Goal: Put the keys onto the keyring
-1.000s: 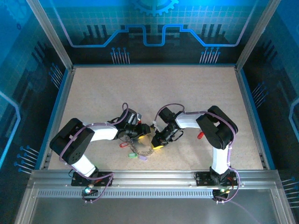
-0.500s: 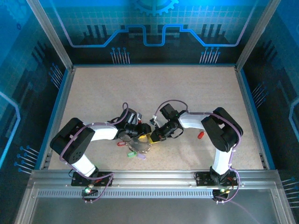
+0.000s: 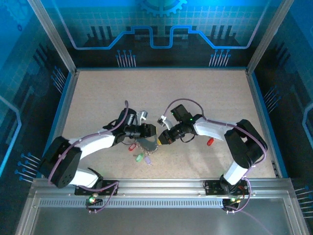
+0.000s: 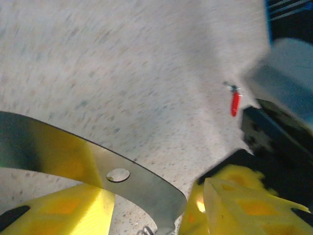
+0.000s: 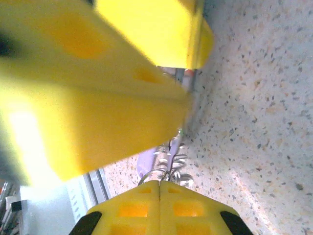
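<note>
Work surface: flat beige speckled tabletop [image 3: 161, 93], bordered left and right by narrow blue edge strips [image 3: 62, 110]; the same speckled surface fills the background of both wrist views. Enclosure: slanted aluminium corner posts [image 3: 51, 36] frame dark wall panels printed with a pale blue grid and circuit lines [image 3: 161, 29], topped by what looks like a gear outline, cropped at the upper edge. Near side: broad brushed-metal rail [image 3: 161, 188] running full width, with a fine slotted strip [image 3: 146, 201] just below it.
</note>
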Robot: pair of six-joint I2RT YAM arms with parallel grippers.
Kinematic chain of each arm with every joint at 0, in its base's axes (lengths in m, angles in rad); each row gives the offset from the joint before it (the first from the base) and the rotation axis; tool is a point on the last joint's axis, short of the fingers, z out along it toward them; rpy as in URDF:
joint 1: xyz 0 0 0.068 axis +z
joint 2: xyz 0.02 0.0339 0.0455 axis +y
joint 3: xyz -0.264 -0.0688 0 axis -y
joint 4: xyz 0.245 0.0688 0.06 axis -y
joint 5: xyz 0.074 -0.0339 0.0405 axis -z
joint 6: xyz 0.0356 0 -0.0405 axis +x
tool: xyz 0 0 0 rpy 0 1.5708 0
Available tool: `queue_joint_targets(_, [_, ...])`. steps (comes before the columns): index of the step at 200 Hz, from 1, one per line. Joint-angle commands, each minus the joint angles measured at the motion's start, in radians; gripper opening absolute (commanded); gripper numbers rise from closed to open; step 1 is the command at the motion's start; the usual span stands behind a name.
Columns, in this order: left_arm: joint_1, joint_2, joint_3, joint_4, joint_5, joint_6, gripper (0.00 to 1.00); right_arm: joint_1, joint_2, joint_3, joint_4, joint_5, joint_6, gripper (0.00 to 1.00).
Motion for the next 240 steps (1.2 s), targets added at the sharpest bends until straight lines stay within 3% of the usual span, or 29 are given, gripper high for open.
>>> queue_joint_targets(1, [-0.001,-0.11,-0.068,0.115,0.023,0.242,0.51,-0.011,-0.028,-0.011,0.035,0.0,-0.051,0.0])
queue_joint_targets(22, [-0.008,-0.2,-0.176,0.257,0.007,0.407,0.5,-0.011,-0.071,-0.033,0.058,0.001,-0.093,0.0])
queue_joint_targets(41, [-0.009,-0.301,-0.229,0.283,-0.029,0.544,0.52,-0.012,-0.13,-0.09,0.101,0.034,-0.183,0.0])
queue_joint_targets(64, [-0.009,-0.4,-0.192,0.153,-0.072,0.698,0.56,-0.011,-0.183,-0.118,0.14,0.102,-0.237,0.0])
queue_joint_targets(99, [-0.006,-0.445,-0.083,-0.1,-0.006,0.876,0.57,-0.011,-0.203,-0.122,0.179,0.162,-0.278,0.0])
queue_joint_targets(142, [-0.01,-0.398,-0.155,0.034,0.089,0.869,0.55,-0.014,-0.17,-0.074,0.134,0.127,-0.24,0.0])
queue_joint_targets(179, [-0.048,-0.31,-0.229,0.188,0.044,0.839,0.51,-0.023,-0.136,-0.05,0.024,0.21,-0.195,0.0])
queue_joint_targets(211, [-0.048,-0.294,-0.308,0.296,-0.077,0.642,0.51,-0.098,-0.083,0.006,-0.222,0.284,0.042,0.18])
queue_joint_targets(240, [-0.05,-0.321,-0.36,0.321,-0.106,0.602,0.52,-0.061,-0.079,-0.106,-0.154,0.193,0.136,0.26])
